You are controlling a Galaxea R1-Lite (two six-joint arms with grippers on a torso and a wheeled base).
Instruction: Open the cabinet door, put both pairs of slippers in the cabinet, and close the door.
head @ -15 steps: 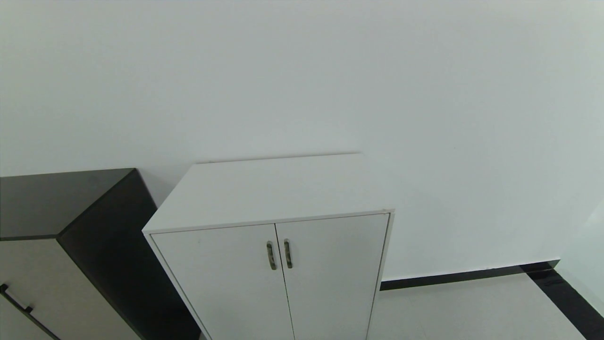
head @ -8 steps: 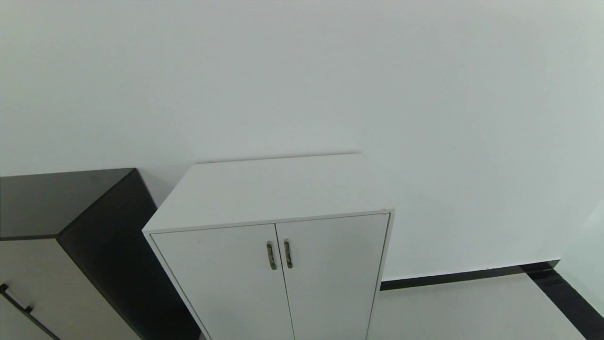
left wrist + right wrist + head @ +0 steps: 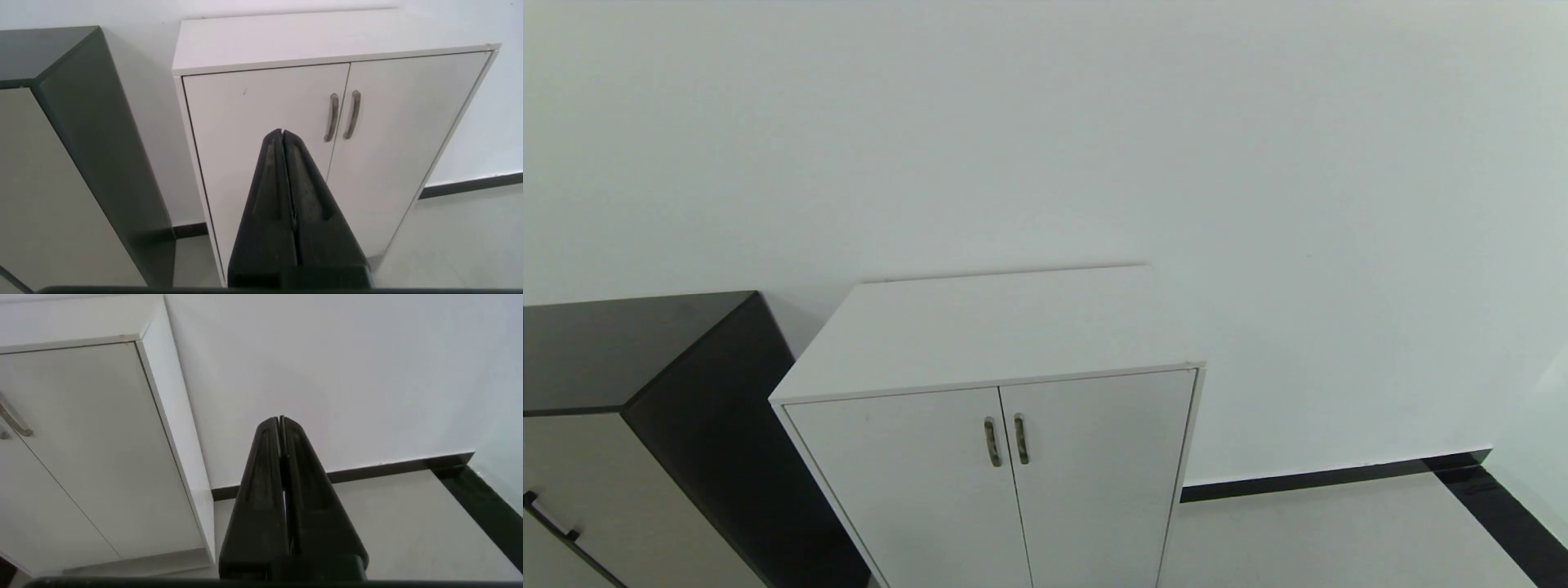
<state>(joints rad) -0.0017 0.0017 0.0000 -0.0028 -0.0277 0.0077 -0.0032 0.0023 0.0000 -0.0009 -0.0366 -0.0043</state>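
Where the scene begins at the far left, a dark cabinet (image 3: 645,359) stands against the pale wall (image 3: 1045,131), its lighter front carrying a slim black bar handle (image 3: 551,523). Just beside it to the right stands the white cabinet (image 3: 988,327), also backed against the wall, with a bare flat top. Its left door (image 3: 915,482) and right door (image 3: 1094,465) are both shut and meet at a thin centre seam. Two upright metal handles sit close together on either side of that seam, the left handle (image 3: 992,442) and the right handle (image 3: 1020,438). The left end effector (image 3: 283,135) is held in front of the left door, well apart from it, with its two black fingers pressed flat together and nothing between them. The right end effector (image 3: 280,420) points past the cabinet's right side panel toward the wall, its fingers likewise closed tight on nothing. Further right, a black baseboard (image 3: 1323,478) runs along the foot of the wall, and the light floor (image 3: 1339,539) spreads out in front of it
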